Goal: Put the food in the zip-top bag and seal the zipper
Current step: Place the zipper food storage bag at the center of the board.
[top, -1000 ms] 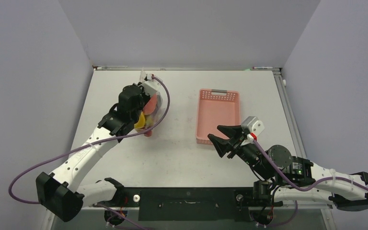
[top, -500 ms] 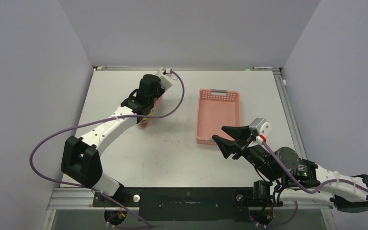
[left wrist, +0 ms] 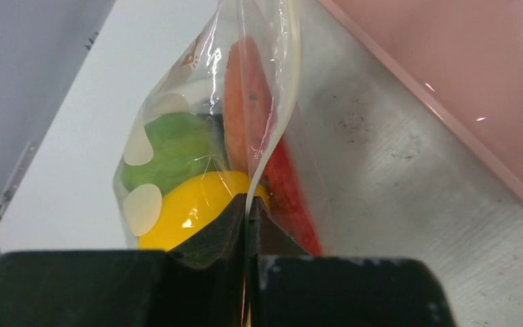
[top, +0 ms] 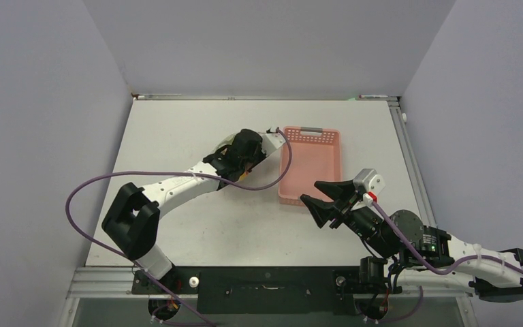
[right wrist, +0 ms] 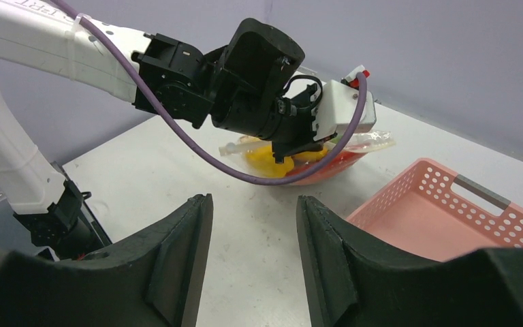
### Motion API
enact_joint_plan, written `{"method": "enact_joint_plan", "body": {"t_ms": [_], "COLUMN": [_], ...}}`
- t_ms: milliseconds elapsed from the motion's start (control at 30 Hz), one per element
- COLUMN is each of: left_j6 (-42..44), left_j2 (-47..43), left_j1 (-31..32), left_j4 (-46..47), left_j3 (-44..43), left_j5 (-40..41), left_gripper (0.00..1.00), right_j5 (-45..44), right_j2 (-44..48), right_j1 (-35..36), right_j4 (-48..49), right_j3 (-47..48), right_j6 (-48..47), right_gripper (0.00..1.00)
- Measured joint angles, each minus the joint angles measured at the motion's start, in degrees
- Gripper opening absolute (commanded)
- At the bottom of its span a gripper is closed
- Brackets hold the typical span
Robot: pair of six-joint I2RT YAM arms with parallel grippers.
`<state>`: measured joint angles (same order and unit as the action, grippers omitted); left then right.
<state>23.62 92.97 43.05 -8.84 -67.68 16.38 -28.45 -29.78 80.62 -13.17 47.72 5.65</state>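
Left wrist view: the left hand [left wrist: 247,208] is pinched tight on the edge of the clear, polka-dotted zip-top bag [left wrist: 150,136], which holds yellow, green and red food [left wrist: 191,204]. From the top external view, the bag is over the white bench [top: 170,129], just left of the pink basket [top: 311,163]. The right hand [top: 308,191] hovers by the basket's near end, fingers spread apart.

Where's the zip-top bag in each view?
Top external: zip-top bag mid-table, mostly hidden under the left end effector, just left of the pink basket.
Left wrist: bag fills the centre, its edge pinched in the shut end effector; basket at top right.
Right wrist: bag at upper centre, under the left end effector; basket at lower right.
Shared landmark: the pink basket.
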Motion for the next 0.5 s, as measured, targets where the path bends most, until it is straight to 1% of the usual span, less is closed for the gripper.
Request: {"method": "enact_joint_plan", "body": {"t_ms": [233,500], "left_j6": [-8.0,-15.5], "left_j2": [-1.1,-8.7], "left_j1": [0.2,1.5], "left_j4": [1.8,2.6], "left_j3": [5.1,13.3], "left_j5": [-5.0,-8.0], "left_gripper": [0.0,0.0], "right_j5": [0.0,-1.3], "right_j2": [0.0,1.5], "right_j1": [0.0,0.0], "right_j4": [-0.7,-1.9], "right_j3": [0.0,-0.7], "right_j6": [1.6,3.0], "right_gripper": [0.51,0.56]}}
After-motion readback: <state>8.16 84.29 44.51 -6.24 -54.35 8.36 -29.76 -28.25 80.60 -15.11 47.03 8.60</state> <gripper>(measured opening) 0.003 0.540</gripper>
